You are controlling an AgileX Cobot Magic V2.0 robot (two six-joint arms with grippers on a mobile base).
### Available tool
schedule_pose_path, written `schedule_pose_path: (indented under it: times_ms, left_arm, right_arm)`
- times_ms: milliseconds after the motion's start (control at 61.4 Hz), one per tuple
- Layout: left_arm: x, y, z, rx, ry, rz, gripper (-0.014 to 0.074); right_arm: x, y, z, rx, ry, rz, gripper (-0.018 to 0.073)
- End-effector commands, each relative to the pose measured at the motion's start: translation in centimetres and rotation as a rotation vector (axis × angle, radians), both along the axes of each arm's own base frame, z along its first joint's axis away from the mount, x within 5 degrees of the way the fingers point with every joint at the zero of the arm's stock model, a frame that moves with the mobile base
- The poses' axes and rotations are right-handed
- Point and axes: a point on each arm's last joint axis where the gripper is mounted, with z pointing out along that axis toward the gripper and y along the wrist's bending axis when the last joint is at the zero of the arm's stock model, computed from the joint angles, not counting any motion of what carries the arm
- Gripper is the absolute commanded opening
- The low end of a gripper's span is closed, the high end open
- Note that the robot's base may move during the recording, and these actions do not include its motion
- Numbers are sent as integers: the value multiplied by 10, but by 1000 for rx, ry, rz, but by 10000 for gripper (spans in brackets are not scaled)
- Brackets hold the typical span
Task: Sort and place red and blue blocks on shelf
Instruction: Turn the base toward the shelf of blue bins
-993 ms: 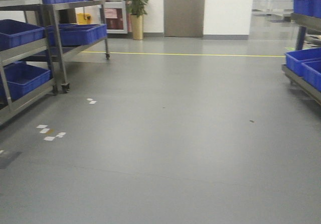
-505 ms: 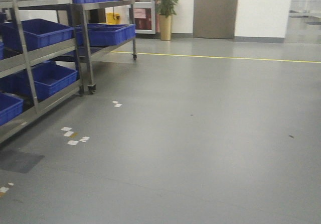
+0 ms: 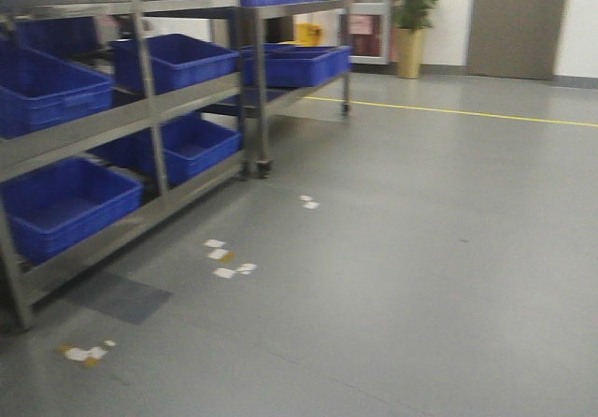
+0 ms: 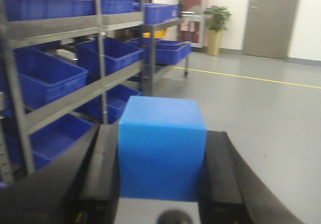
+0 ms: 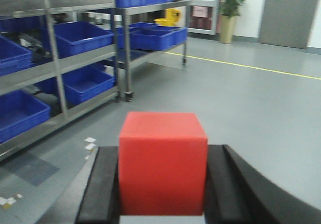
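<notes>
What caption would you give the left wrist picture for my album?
Left gripper holding a blue block, steel shelves of blue bins alongside.

No readable text anywhere, pink notice [image 3: 361, 23] far back too blurred

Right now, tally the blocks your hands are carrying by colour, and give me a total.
Blue block: 1, gripped in the left hand
Red block: 1, gripped in the right hand
Total: 2
</notes>
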Motion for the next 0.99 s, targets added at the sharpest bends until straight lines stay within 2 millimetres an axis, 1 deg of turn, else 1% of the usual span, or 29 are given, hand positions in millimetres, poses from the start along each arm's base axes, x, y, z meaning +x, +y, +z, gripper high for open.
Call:
schedule_pose_path:
  times_ms: [0, 977]
  left_arm:
    - [-1, 0, 17, -14, -110, 0, 122]
    - [-1, 0, 17, -14, -110, 0, 122]
  right_arm:
    - [-1, -1, 18, 1, -113, -10, 68]
    - [-1, -1, 18, 1, -113, -10, 68]
